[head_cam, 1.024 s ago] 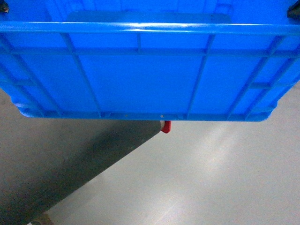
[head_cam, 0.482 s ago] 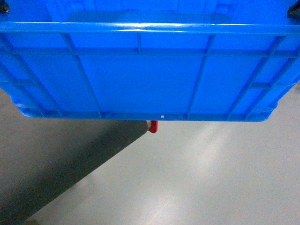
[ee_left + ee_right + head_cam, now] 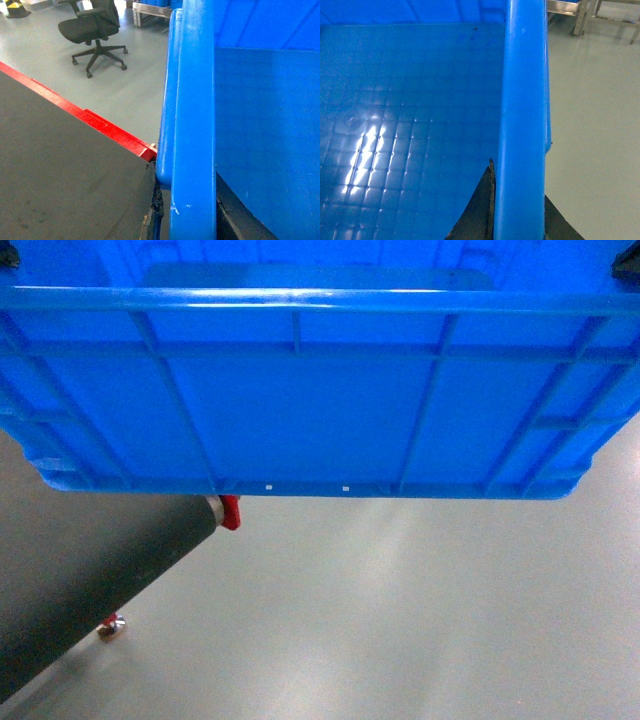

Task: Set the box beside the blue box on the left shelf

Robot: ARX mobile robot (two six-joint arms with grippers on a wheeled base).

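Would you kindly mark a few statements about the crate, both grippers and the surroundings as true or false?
1. The box fills the upper part of the head view. True.
2. The box holds several parcels. False: the floor inside it, seen from the right wrist, is bare.
3. The right gripper has one of its jaws on each side of the box's rim. True.
4. An office chair stands on the floor beyond the left gripper. True.
5. The chair is red. False: it is black.
6. The box rests on the grey floor. False: it is held above it.
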